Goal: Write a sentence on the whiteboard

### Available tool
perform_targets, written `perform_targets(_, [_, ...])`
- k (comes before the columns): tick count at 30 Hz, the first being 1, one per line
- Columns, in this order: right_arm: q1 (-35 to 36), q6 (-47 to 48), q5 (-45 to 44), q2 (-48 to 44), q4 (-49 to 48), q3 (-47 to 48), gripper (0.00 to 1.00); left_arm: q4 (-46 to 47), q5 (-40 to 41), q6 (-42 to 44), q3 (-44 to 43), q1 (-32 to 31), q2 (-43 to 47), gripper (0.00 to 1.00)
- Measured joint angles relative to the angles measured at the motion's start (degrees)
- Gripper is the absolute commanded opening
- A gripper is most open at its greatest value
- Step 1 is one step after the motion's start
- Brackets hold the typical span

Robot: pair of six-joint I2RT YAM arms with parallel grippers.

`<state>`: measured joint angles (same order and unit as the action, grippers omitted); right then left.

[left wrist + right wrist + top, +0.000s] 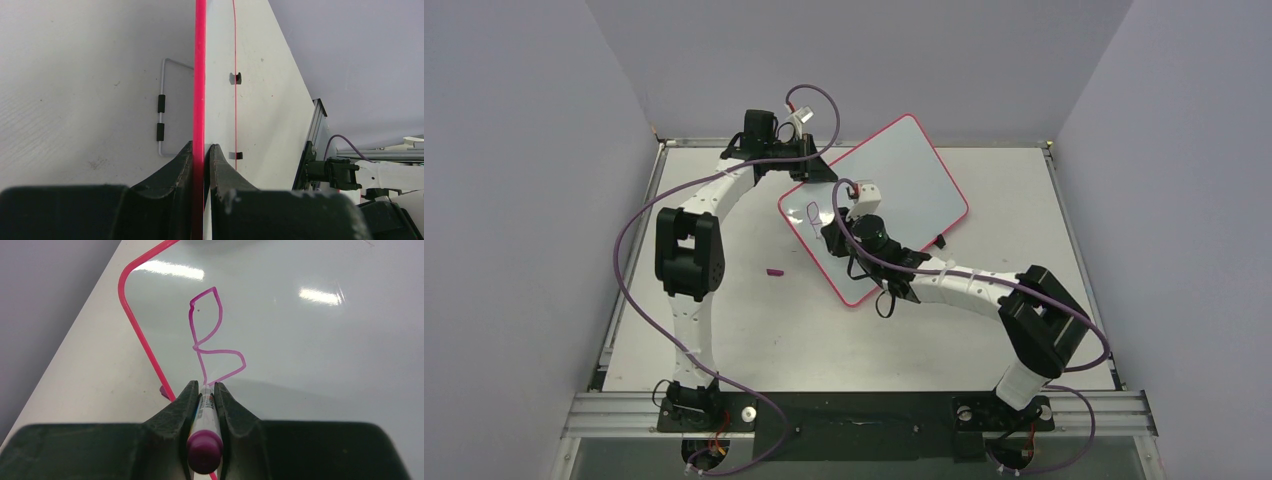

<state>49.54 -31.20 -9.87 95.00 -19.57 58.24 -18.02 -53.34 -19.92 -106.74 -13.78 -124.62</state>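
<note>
My left gripper (201, 150) pinches the whiteboard (904, 175), my right gripper (206, 386) the marker (205, 446); only one letter of the sentence (220, 351) is written.

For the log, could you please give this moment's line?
left end effector: gripping pink-framed glossy white whiteboard; right end effector: gripping white-and-magenta marker; written: magenta letter B

Each arm is built of white tubular links (696, 320) and blocky black joint housings (688, 250). Thin purple cables (621, 250) loop alongside. The fingers (175, 412) are matte black, wedge-shaped plastic.
</note>
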Motion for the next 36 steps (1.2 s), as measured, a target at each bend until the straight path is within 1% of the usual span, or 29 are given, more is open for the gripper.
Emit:
perform_targets(8, [0.8,1.4,1.2,-1.5,1.8,-0.1,0.0,0.2,0.0,-0.3,0.2,-0.1,0.3,0.0])
perform_targets(19, [0.7,6.4,-0.6,-11.2,3.5,-2.9,0.0,0.3,0.5,-0.4,1.0,-0.2,1.0,0.0])
perform_targets(29, [-5.6,9.7,-1.4,-13.1,6.9,-3.1,0.0,0.3,0.6,-0.4,1.1,-0.3,1.1,0.0])
perform_targets(36, [-9.0,10.4,-1.2,-16.9,7.5,-4.8,0.0,0.3,0.7,-0.4,1.0,-0.9,1.1,0.0])
